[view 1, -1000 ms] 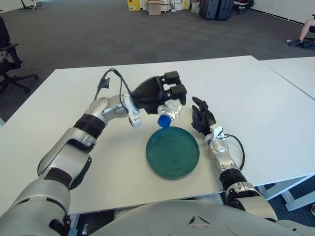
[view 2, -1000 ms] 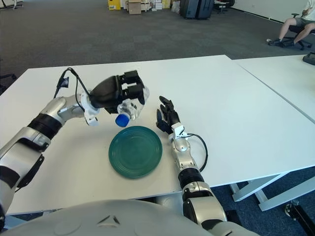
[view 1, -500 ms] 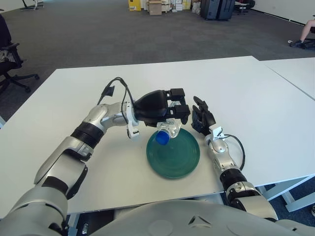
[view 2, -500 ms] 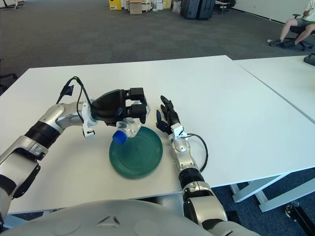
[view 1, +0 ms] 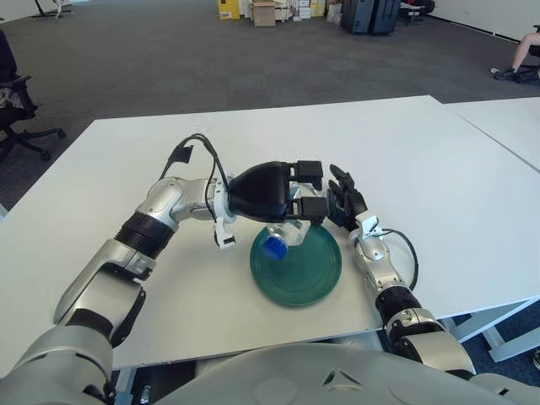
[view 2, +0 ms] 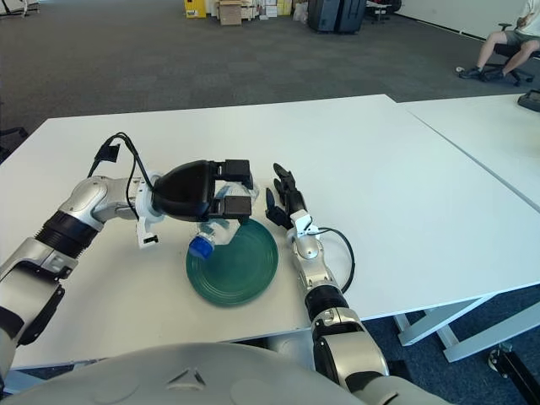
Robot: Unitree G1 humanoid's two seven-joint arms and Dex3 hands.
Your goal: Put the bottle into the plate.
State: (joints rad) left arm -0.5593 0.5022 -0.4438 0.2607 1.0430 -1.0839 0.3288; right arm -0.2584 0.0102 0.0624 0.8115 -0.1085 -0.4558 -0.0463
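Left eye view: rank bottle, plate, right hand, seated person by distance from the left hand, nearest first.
From the left hand:
1. bottle, clasped in its fingers, over the plate's left part.
2. plate, directly beneath.
3. right hand, just right of the plate, beside the fingers.
4. seated person, far right background.

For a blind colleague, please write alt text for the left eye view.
The left hand holds a clear bottle with a blue cap, tilted cap-down over a green plate on a white table. The right hand shows just right of the plate, fingers spread.
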